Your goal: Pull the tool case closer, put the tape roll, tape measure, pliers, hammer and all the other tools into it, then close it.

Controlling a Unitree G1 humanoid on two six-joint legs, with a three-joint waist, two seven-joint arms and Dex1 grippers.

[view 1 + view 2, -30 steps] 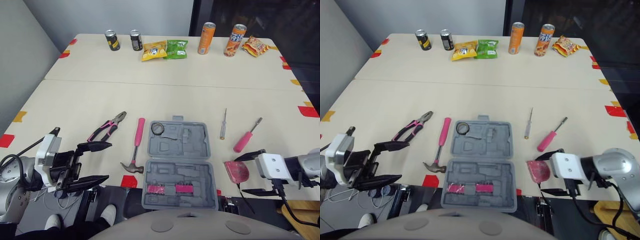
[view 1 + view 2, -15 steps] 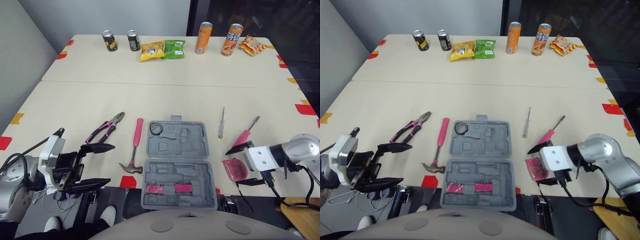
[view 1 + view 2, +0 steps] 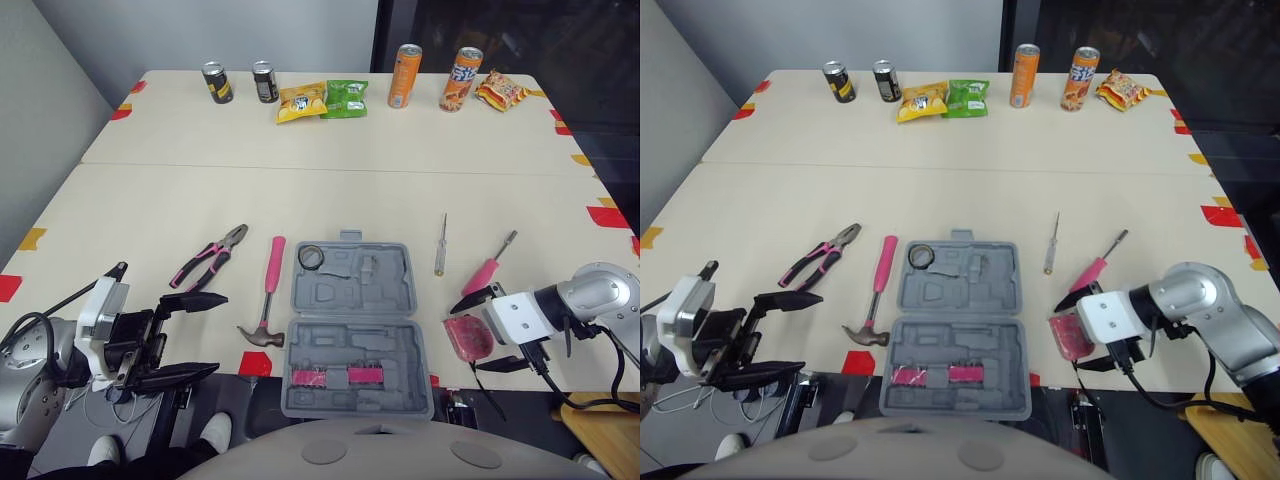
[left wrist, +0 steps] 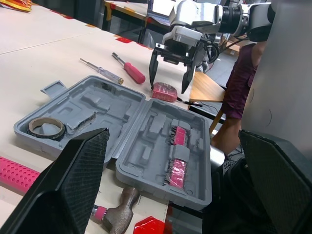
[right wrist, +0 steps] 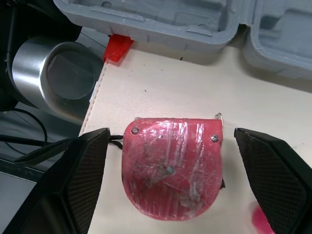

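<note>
The grey tool case (image 3: 355,330) lies open at the table's near edge, with the tape roll (image 3: 313,257) in its far left pocket. Left of it lie the pink-handled hammer (image 3: 268,295) and the pliers (image 3: 212,257). To its right the pink tape measure (image 3: 462,333) rests on the table between the two fingers of my open right gripper (image 3: 470,338); the right wrist view shows the tape measure (image 5: 170,168) with a gap on each side. A thin screwdriver (image 3: 440,243) and a pink-handled one (image 3: 490,272) lie beyond it. My left gripper (image 3: 221,333) hangs open off the near edge, left of the hammer.
Cans (image 3: 218,81) and snack bags (image 3: 328,100) line the far edge, with two orange cans (image 3: 404,75) and another bag (image 3: 498,90) to the right. Red and yellow tape marks (image 3: 608,216) dot the table's edges. A wooden stool (image 3: 600,425) stands below my right arm.
My right gripper has moved left, from beside the tape measure to straddling it. The left gripper has hardly moved. The camera has shifted slightly.
</note>
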